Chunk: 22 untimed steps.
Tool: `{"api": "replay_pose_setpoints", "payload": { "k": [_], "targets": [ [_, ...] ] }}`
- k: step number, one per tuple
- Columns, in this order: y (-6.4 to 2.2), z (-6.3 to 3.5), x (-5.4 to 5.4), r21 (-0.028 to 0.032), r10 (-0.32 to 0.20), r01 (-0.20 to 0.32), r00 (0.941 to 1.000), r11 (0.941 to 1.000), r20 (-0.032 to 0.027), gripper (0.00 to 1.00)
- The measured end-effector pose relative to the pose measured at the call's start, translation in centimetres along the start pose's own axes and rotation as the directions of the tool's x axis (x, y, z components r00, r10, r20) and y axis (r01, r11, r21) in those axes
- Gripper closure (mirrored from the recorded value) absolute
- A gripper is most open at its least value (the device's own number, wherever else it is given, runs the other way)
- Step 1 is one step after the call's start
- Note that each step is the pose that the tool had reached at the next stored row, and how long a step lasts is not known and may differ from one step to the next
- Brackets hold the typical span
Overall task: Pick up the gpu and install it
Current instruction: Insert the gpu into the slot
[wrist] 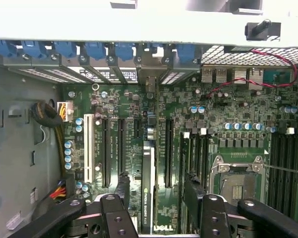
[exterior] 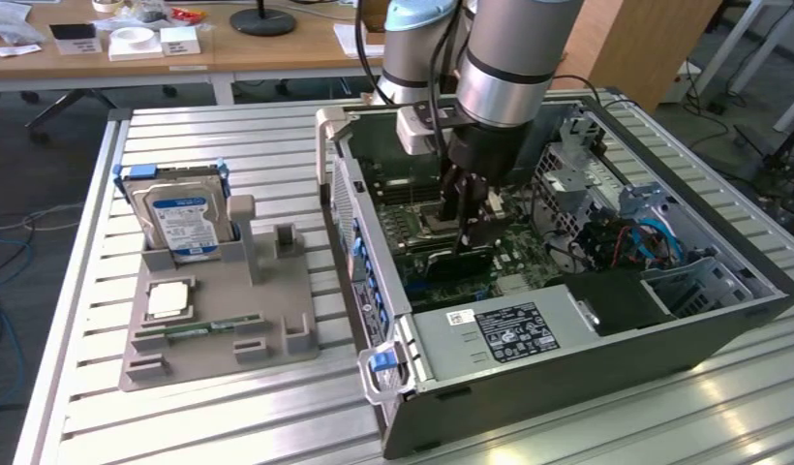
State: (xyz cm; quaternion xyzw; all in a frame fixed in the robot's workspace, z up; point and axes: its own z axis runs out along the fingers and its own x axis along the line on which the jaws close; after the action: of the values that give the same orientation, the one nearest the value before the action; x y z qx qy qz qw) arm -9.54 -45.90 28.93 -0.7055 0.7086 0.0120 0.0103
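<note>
- The hand (wrist: 155, 198) is spread open inside the case (exterior: 746, 291), its fingers (wrist: 123, 186) straddling the gpu (wrist: 148, 188) without gripping it.
- The gpu stands on edge in a motherboard (wrist: 188, 124) slot.
- Risk, I'd say: if it is only half seated, it could tilt or lose contact.
- Readable: "NVIDIA" along the gpu; "DELL" on the motherboard.
</note>
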Motion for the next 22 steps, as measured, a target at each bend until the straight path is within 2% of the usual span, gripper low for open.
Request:
{"api": "replay_pose_setpoints", "payload": {
  "k": [4, 14, 22],
  "targets": [
    [-0.01, -0.01, 0.00, 0.0001, 0.000, 0.000, 1.0000, 1.0000, 0.0034, 0.43],
    [-0.01, -0.17, 0.01, -0.0001, 0.000, 0.000, 1.0000, 1.0000, 0.0031, 0.43],
    [-0.01, -0.79, -0.02, 0.0000, 0.000, 0.000, 1.0000, 1.0000, 0.0033, 0.43]
  ]
}}
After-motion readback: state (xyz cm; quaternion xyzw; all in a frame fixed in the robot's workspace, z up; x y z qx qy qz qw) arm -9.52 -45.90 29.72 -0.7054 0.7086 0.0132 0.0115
